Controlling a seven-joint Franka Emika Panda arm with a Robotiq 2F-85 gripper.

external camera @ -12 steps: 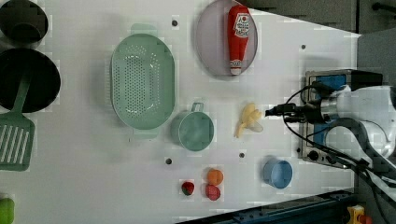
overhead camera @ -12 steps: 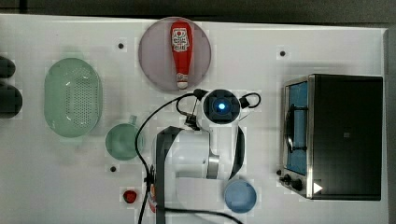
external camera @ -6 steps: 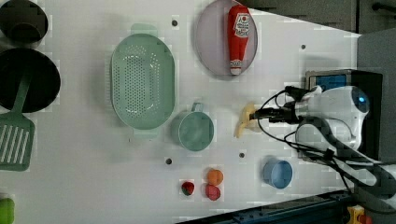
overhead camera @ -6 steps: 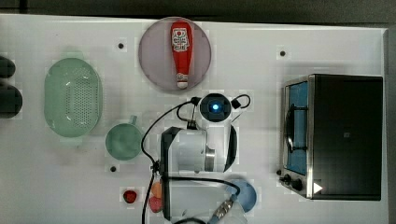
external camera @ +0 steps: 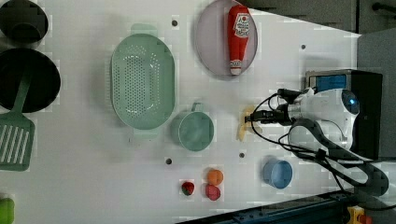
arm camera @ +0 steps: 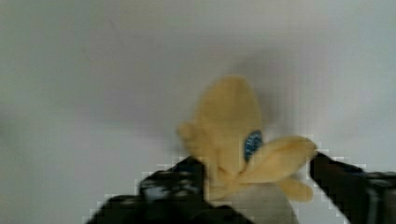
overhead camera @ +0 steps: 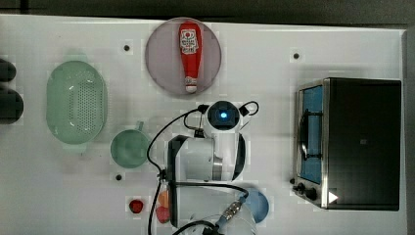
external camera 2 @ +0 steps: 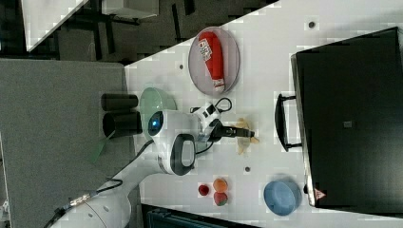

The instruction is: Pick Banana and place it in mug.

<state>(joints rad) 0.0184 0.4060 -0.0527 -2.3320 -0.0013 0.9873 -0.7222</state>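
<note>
No wording can be read; the ketchup bottle [overhead camera: 189, 51] label is illegible.

So the small pale yellow-cream toy banana [external camera: 244, 124] is lying flat on the white table, just off to the left view's right of the mug. Close up it looks half peeled, soft flaps splayed out, with a little blue sticker on it [arm camera: 243, 140]. The round teal-green mug [external camera: 194, 130] sits upright, its short handle pointing up in the left view, nothing visible inside [overhead camera: 129, 148].
</note>
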